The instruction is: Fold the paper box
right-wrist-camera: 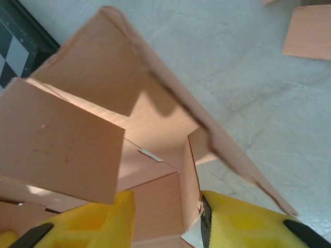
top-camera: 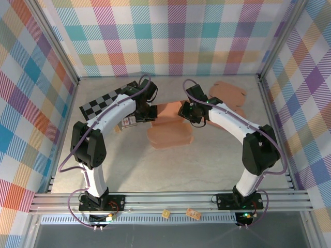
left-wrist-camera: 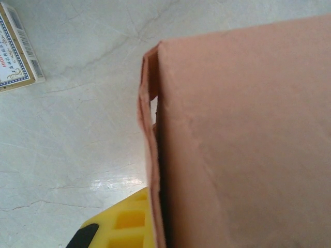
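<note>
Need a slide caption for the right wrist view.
Right pincer straddles an inner wall of the half-folded paper box, table below.

Grey table [top-camera: 155,170]: paper box [top-camera: 168,135], checkerboard [top-camera: 101,105]

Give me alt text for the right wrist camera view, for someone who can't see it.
A half-folded salmon-pink cardboard box, one wall standing between the right gripper's yellow fingers. Behind: pale grey table, black-and-white checkerboard at top left.

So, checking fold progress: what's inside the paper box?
Inside the paper box: bare cardboard walls and a loose flap leaning inward, no contents visible. The flap covers the floor beneath it.
</note>
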